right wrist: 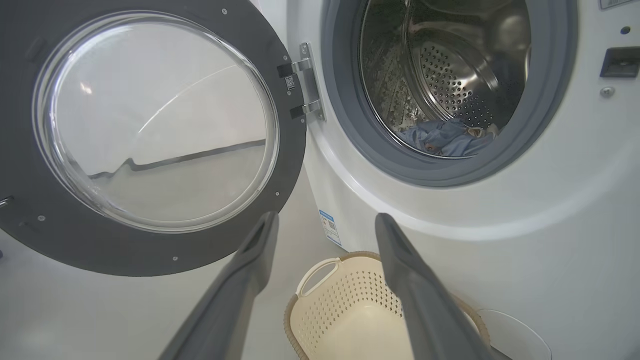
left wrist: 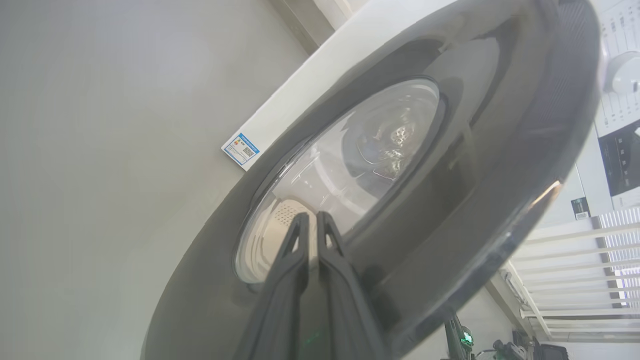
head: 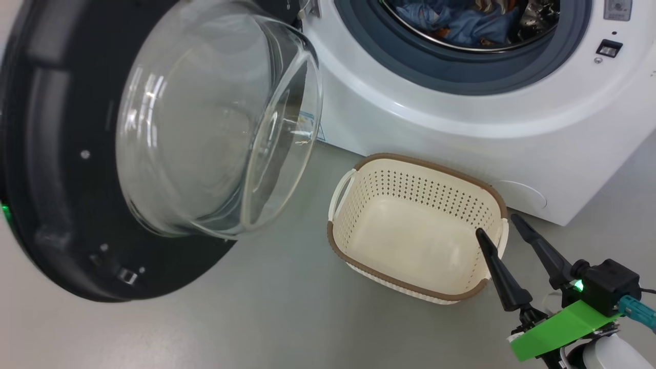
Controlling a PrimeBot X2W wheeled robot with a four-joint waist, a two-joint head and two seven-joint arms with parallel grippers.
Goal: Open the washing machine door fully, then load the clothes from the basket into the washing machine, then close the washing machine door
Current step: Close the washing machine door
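The washing machine door (head: 51, 154) stands swung open at the left, its glass bowl bulging toward me. The washing machine (head: 461, 128) fills the upper right, and blue clothes (head: 461, 25) lie in its steel drum. On the floor in front of it sits the basket (head: 410, 225), with nothing inside. My right gripper (head: 498, 226) hovers open over the basket's right rim. In the right wrist view the right gripper (right wrist: 325, 217) points at the machine, above the basket (right wrist: 345, 310), with the clothes (right wrist: 445, 140) low in the drum. My left gripper (left wrist: 311, 216) is shut, close against the door's (left wrist: 450, 200) outer face.
Grey floor (head: 256, 318) spreads around the basket and under the door. A blue label sticker (left wrist: 241, 148) marks the machine's lower front corner. The door hinge (right wrist: 307, 80) sits left of the grey gasket. A white slatted panel (left wrist: 575, 270) stands beyond the door's edge.
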